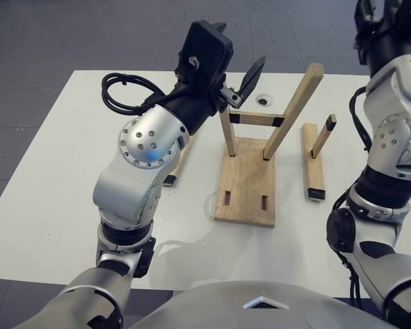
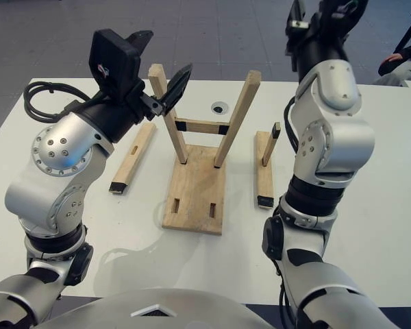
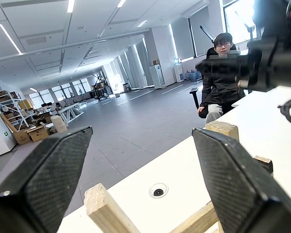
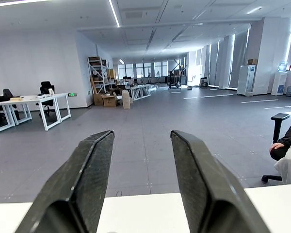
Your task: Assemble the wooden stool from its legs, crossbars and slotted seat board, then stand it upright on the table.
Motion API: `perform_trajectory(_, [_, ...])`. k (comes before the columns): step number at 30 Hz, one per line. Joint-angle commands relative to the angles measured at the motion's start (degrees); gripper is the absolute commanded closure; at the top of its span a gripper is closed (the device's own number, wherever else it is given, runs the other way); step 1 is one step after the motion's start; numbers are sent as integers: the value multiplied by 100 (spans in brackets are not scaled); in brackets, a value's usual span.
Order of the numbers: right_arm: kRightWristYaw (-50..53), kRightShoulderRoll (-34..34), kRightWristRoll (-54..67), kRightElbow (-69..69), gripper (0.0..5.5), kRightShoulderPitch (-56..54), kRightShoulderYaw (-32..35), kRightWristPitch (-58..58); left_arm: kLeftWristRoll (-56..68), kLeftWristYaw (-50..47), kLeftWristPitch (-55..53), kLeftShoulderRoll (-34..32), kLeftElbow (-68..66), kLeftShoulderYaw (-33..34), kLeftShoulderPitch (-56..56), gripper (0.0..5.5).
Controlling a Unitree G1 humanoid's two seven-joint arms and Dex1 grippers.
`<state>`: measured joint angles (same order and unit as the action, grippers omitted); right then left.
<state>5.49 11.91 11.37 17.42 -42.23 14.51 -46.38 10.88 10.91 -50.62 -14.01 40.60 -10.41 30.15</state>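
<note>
Left pincer (image 2: 170, 51) hangs spread wide just above the left upright leg (image 2: 170, 113), gripping nothing. That leg and its partner (image 2: 234, 116), crossbar (image 2: 202, 127) between them, stand in the far slots of the seat board (image 2: 192, 199), flat on the table (image 2: 370, 205). An off-centre squeeze could lever the legs out. Right pincer (image 4: 142, 136) is spread too, held high.

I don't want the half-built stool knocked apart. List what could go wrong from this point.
1. The left gripper is open around the top of the left leg. A skewed closure or sideways push could lever that leg and the crossbar out of the seat board.
2. The right gripper is open and high above the table, so nothing steadies the seat board. It may slide or tip if the leg is pulled.
</note>
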Motion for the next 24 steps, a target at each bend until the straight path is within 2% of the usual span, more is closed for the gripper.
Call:
perform_trajectory(1, [-92,-30,-96,-192,335,607,-190,-81,-57,5,-8,-18,-45,12,24,169])
perform_trajectory(4, [-321,51,-456,-828,335,2095,-747,201,-52,12,-4,-19,-54,22,45,169])
perform_trajectory(7, [-390,-15,-571,-958,335,3025,-854,366,-43,11,-18,-23,-25,46,41,169])
perform_trajectory(14, [-371,11,-492,-852,335,2518,-615,447,-95,-39,34,6,-75,30,49,169])
perform_trajectory(21, [-548,105,-447,-245,335,2372,-708,-120,-132,-64,76,57,-46,-5,34,169])
perform_trajectory(24, [-699,85,-276,316,284,2861,-648,-727,-148,-54,78,81,-37,-30,8,169])
